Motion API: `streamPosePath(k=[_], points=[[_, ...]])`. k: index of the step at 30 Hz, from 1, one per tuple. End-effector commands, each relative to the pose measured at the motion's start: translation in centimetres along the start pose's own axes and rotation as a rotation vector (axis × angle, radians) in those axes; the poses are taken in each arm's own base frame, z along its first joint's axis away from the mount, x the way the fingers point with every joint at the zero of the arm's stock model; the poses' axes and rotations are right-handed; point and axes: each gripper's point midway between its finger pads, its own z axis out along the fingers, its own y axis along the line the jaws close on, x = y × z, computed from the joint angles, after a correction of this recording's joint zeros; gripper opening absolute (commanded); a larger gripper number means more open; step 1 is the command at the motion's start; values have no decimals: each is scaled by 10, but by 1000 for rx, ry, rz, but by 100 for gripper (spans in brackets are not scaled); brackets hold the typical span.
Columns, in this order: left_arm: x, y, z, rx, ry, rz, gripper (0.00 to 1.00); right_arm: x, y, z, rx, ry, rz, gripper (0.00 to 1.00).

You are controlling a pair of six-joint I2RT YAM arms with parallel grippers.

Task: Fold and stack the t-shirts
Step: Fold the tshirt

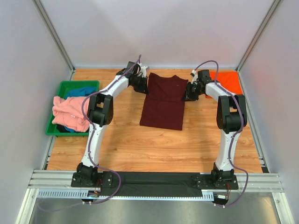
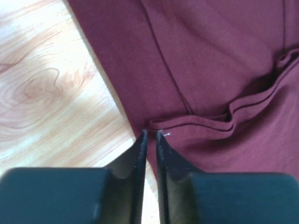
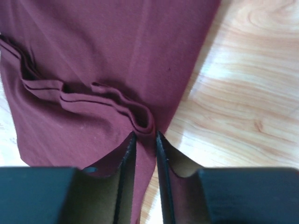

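Observation:
The dark maroon t-shirt [image 1: 162,102] lies folded lengthwise in the middle of the table, with a creased fold across its far part. My left gripper [image 1: 142,86] is at its far left edge and shut on the cloth edge [image 2: 150,134]. My right gripper [image 1: 187,93] is at its far right edge and closing on a bunched fold [image 3: 145,135]. The maroon cloth fills much of the left wrist view [image 2: 210,56] and the right wrist view [image 3: 103,56]. The orange t-shirt [image 1: 228,81] lies flat at the far right. The salmon-pink t-shirt [image 1: 67,114] and the blue one [image 1: 79,91] lie in the tray.
A green plastic tray [image 1: 63,85] stands at the left edge of the wooden table [image 1: 140,144]. White walls with metal posts close in the far side and both flanks. A black strip and rails run along the near edge by the arm bases.

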Motion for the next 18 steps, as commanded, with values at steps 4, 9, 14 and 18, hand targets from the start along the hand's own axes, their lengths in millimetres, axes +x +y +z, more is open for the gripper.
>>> streamPosePath(k=[4,9,14,18], points=[[-26,-14,-12,38,-75,54,0,-22,11,1,-53,-92,-22,3],[-30,-5,-14,5,-93,8,0,-17,1,3,-46,-87,8,0],[-38,5,-23,-18,-141,-46,0,-20,-6,-2,-46,-103,27,0],[-44,3,-29,-17,-169,-57,0,-24,-7,-4,-54,-126,31,0]])
